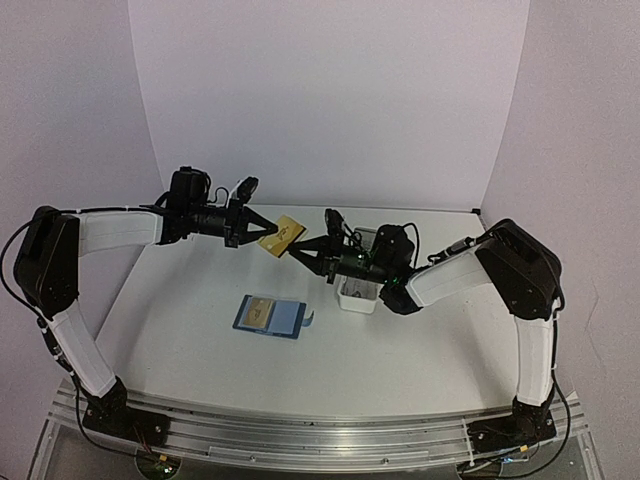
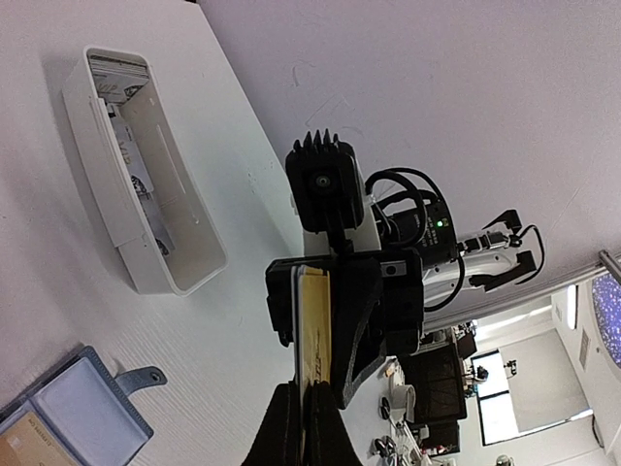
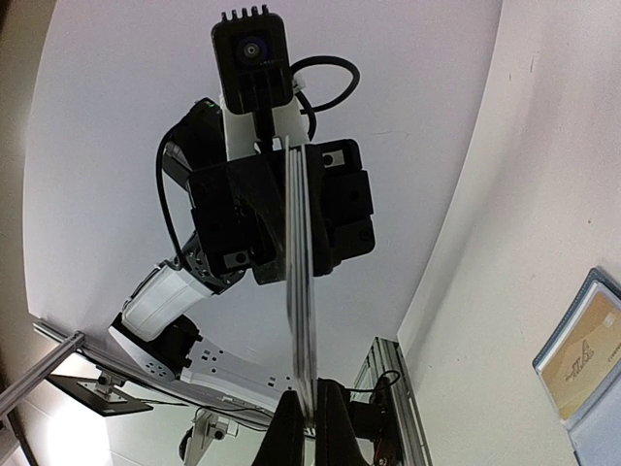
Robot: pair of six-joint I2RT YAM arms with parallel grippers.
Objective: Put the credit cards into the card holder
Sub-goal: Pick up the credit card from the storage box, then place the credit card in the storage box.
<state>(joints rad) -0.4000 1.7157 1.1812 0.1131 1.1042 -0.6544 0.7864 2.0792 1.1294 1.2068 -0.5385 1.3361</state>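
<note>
While a long white tray point(image 1: 357, 296) lies right of the tabletop's middle, the blue card holder point(image 1: 270, 315) lies open and flat left of it, nearer the near edge, with one tan card point(image 1: 259, 312) in its left pocket. Above the far half, the left end effector point(image 1: 258, 232) and right end effector point(image 1: 300, 247) meet tip to tip, each clenched on opposite ends of the tan credit card point(image 1: 283, 236), held clear of the white tabletop point(image 1: 200, 340). Pale lilac walls point(image 1: 330, 100) enclose it.

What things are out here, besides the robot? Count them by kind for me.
Tan cards: 2, one held aloft, one in the wallet
Blue wallet: 1
White tray: 1, contents unclear
Total: 4
</note>
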